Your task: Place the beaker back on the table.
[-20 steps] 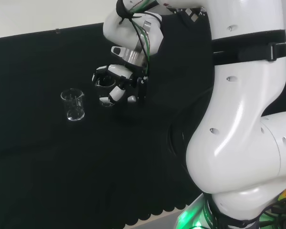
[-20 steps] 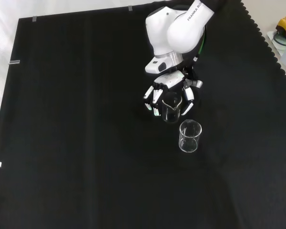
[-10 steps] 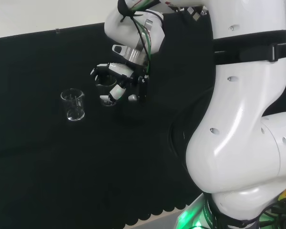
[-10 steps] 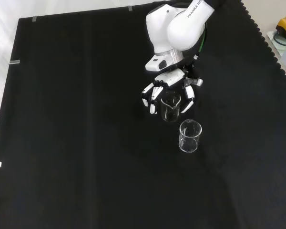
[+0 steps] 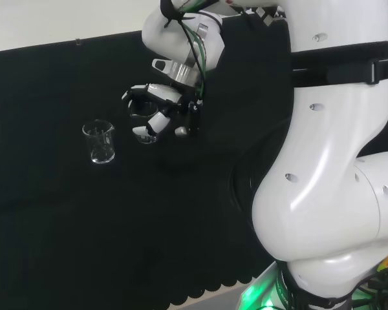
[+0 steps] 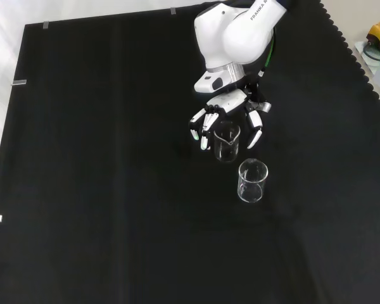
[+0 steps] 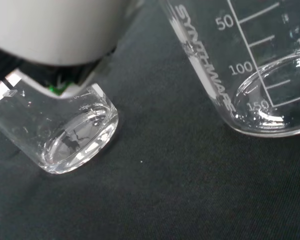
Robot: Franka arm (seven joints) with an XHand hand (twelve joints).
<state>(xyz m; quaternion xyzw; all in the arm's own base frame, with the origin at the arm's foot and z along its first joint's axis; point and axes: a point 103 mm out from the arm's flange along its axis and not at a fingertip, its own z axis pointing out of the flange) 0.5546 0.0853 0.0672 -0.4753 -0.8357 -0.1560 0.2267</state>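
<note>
A clear glass beaker (image 6: 227,143) stands upright on the black cloth (image 6: 101,158), and it also shows in the head view (image 5: 143,126). The hand (image 6: 230,103) hovers just above it, its fingers (image 6: 204,131) spread to either side of the rim and apart from the glass. In the head view the hand (image 5: 160,103) sits over the beaker's right side. The hand is open and holds nothing. Up close in the wrist view, the bases of two beakers rest on the cloth: one (image 7: 70,137) and a graduated one (image 7: 255,80).
A second clear beaker (image 6: 251,181) stands on the cloth close to the first, nearer the front view's bottom; in the head view it (image 5: 99,143) is to the left. The arm's white links (image 5: 330,161) fill the head view's right.
The fingers have spread away from the beaker and the hand has risen slightly. The beaker has stayed in place on the cloth.
</note>
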